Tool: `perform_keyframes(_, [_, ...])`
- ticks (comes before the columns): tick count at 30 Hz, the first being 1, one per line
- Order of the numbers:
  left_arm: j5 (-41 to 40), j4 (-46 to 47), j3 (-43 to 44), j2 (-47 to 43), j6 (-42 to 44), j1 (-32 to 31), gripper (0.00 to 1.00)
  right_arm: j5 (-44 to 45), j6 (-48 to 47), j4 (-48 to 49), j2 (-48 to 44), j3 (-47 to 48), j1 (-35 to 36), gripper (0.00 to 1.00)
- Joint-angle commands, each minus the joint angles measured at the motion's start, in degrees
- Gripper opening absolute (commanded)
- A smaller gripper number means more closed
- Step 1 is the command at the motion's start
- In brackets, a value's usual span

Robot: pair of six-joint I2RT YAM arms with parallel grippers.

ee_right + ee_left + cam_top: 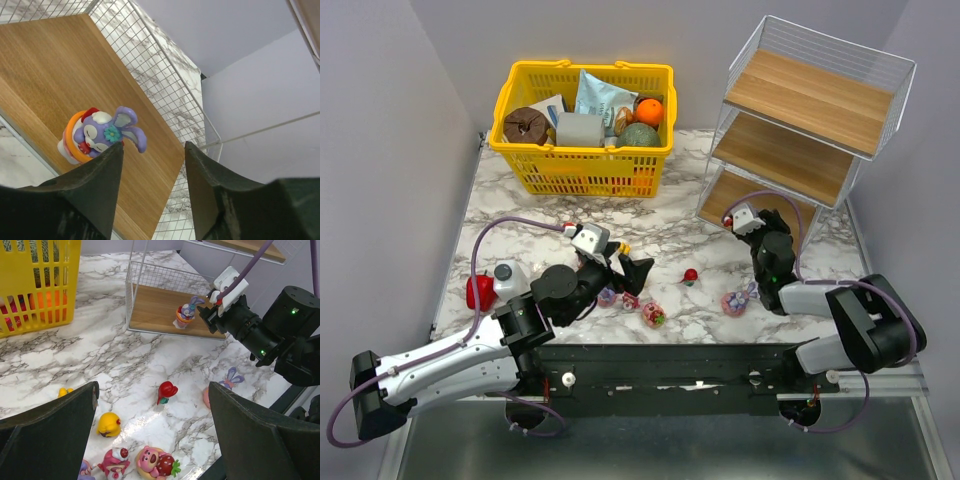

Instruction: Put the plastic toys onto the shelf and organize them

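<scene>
Our left gripper (628, 266) hangs released over the table (60, 360), with the red toy (166, 391) ahead between its fingers and the yellow duck (108, 424) nearer. Our right gripper (153, 150) is about half open and holds nothing. The purple bunny (102, 135) stands just beyond its fingertips on the shelf (60, 65).

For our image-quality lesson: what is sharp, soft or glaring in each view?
Left wrist: the left fingers look dark and soft, with glare on the marble table. Right wrist: the purple rabbit toy is sharp. Top external: even light, faint shadows.
</scene>
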Motion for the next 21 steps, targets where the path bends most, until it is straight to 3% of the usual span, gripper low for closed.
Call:
perform_keyframes(1, [-1.5,1.3,-0.1,-0.8,0.4,-0.2,0.99,1.1,0.6,2.5,-3.1,-1.0,-0.3,0.63])
perform_keyframes(6, [-1.5,0.8,0.6,-0.7,0.1,-0.2,0.99,0.5,3.3,-5.3,-9.9,-0.7,-0.3,0.68])
perform_keyframes(13, [-1.1,-0.6,0.8,-1.4,-1.1,-0.2,0.99,-2.8,13.5,-38.8,-25.3,7.6,-0.2,0.64])
perform_keyframes(15, [-1.0,-1.1,0.8,-1.7,-1.6,-0.2,0.99,-5.4,16.2,-43.4,-29.3,9.1,-0.3,0.63])
perform_keyframes(21, [0.6,-1.4,1.0,-2.7,-2.1,-0.2,0.99,-12.8,29.8,-67.5,-30.5,21.5,0.1,0.62])
